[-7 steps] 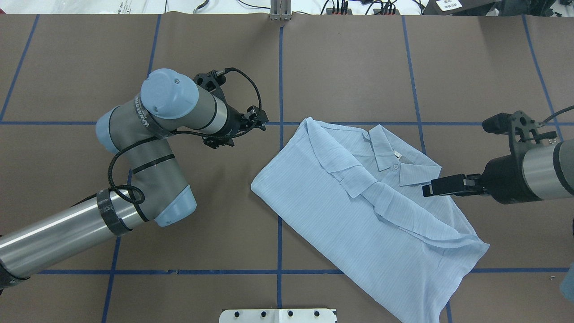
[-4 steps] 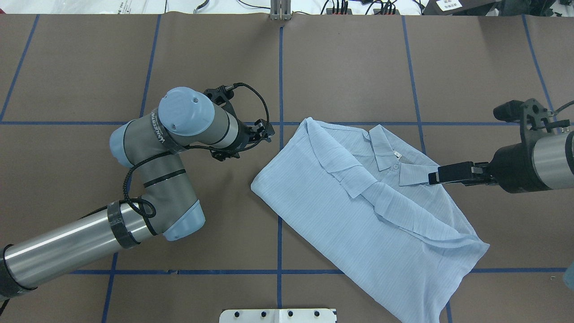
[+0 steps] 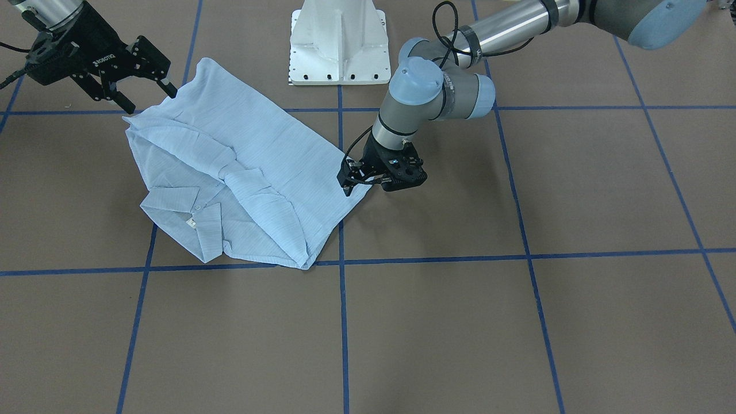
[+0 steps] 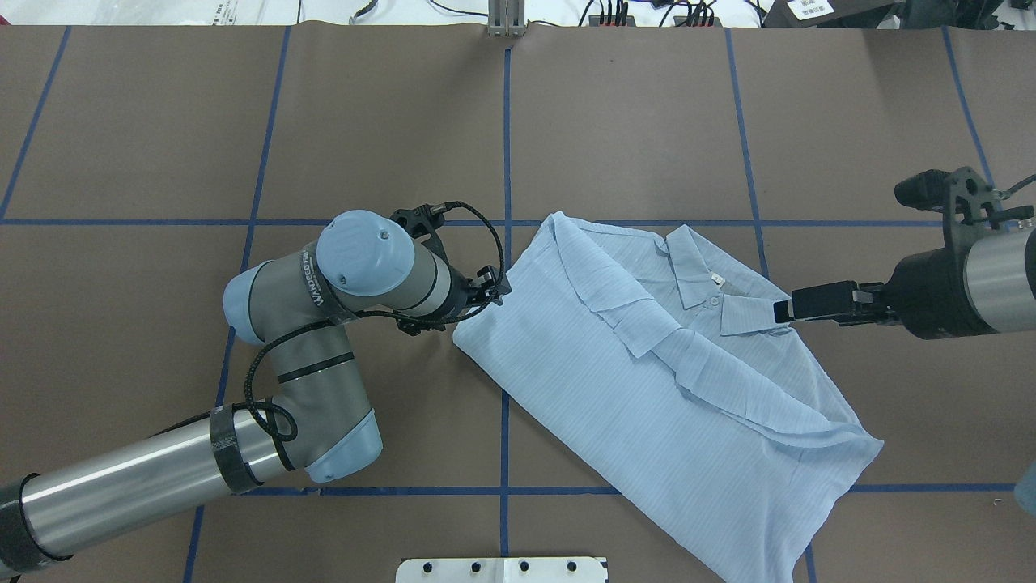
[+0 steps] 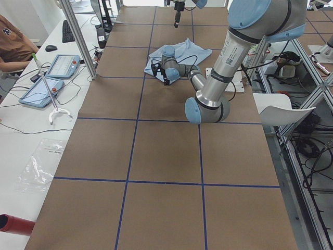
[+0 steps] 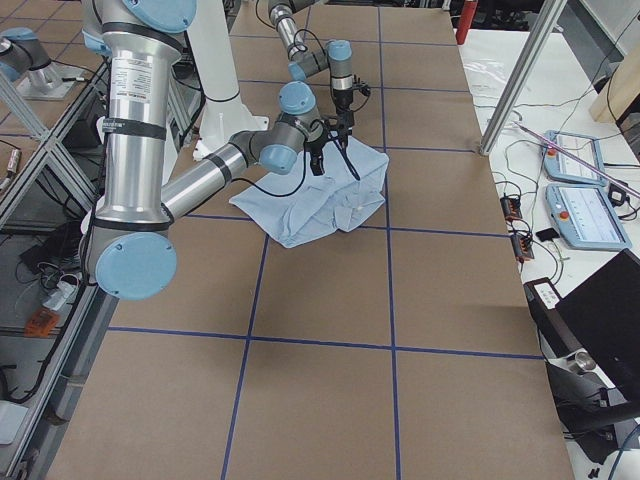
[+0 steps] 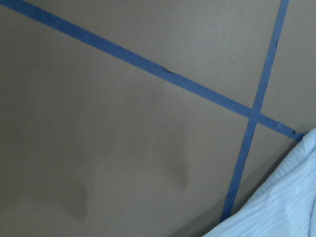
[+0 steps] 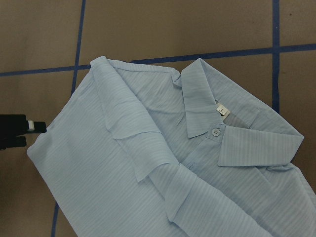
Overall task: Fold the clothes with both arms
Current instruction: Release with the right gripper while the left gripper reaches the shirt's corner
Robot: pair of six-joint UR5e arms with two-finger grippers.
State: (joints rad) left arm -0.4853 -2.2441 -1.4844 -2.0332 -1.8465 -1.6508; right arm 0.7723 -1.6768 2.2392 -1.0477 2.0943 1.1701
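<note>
The pale-blue striped shirt [image 4: 647, 380] lies partly folded on the brown table, collar and white label up; it also shows in the front-facing view [image 3: 241, 167] and the right wrist view [image 8: 148, 163]. My left gripper [image 4: 490, 289] is low at the shirt's left folded edge [image 3: 347, 183], its fingers apart and holding nothing. The left wrist view shows only a corner of the shirt [image 7: 286, 207]. My right gripper [image 4: 783, 310] hovers just beyond the collar's right tip, open and empty [image 3: 148, 98].
The white pedestal base [image 3: 339, 43] stands at the table's near edge [image 4: 502, 569]. Blue tape lines [image 4: 506, 121] form a grid on the table. Cables and plugs [image 4: 615, 12] lie along the far edge. Tablets [image 5: 52, 67] sit on a side bench.
My left arm has swung down and right until its gripper reached the shirt's left edge. My right gripper has drawn back a little to the right, off the collar.
</note>
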